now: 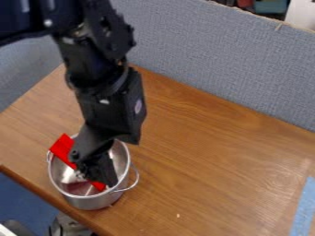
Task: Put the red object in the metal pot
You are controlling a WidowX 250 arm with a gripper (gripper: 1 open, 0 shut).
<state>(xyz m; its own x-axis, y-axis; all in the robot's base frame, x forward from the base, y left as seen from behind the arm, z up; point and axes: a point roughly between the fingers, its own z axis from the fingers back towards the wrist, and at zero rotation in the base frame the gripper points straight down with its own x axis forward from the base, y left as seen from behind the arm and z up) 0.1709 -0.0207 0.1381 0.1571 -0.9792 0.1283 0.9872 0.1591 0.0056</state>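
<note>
The metal pot (pixel 120 189) stands near the front left corner of the wooden table. The red object (pixel 63 147) lies slanted inside it, its upper end resting on the pot's left rim and its lower part hidden behind my gripper. My gripper (pixel 94 171) hangs low over the pot's mouth, right in front of the red block. Its dark fingers (pixel 107 170) stand apart, so it is open and grips nothing that I can make out. The black arm rises from there toward the top left.
The wooden table (pixel 222 157) stretches to the right and back of the pot. A grey partition wall (pixel 234 64) runs along the table's far side. The table's front edge lies just below the pot.
</note>
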